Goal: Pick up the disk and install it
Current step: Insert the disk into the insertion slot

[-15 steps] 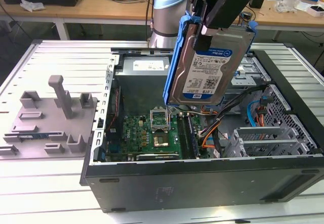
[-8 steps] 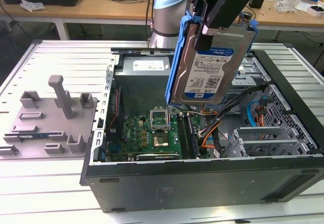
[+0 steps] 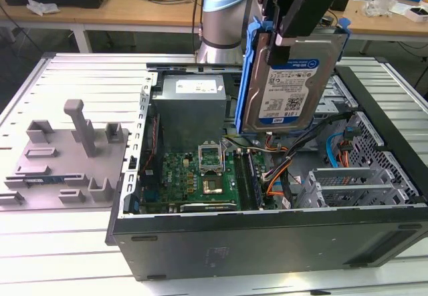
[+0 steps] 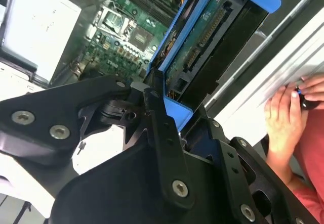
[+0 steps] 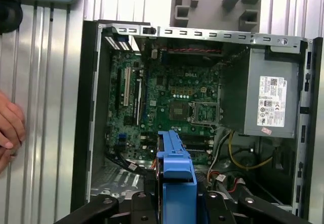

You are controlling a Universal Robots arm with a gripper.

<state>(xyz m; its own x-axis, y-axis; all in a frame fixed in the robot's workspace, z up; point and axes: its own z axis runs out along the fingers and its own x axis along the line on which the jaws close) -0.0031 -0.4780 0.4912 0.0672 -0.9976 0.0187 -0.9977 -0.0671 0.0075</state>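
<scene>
While the gripper (image 3: pixel 275 42) hangs in the upper right-centre of the exterior view, its black fingers (image 3: pixel 294 22) are clamped on the disk (image 3: pixel 287 85), one of them lying across the top of the labelled face. The disk stands nearly upright in the air, slightly tilted, with its label toward the camera and its blue rail (image 3: pixel 242 75) running down both long edges. It is held above the open case (image 3: pixel 267 242), which takes up the centre and lower right of the frame and lies on a ribbed metal table (image 3: pixel 53 256).

Inside the case, the green motherboard (image 3: pixel 200 176) sits at centre, the grey power supply (image 3: pixel 190 109) is just above it in the frame, and a metal drive cage (image 3: pixel 348 182) is at the right, with bundled cables (image 3: pixel 281 169) between. The grey holder (image 3: pixel 67 156) with upright posts lies on the table at the exterior view's left, just beside the case. The arm's base (image 3: pixel 224 22) rises behind the case at upper centre.

In the second wrist view the gripper (image 4: pixel 172 110) pinches the rail's end, the disk (image 4: pixel 202 37) shows its circuit-board side, and a person's hand (image 4: pixel 283 113) rests by the table's edge. In the first wrist view the disk (image 5: pixel 174 168) is seen edge-on over the motherboard.
</scene>
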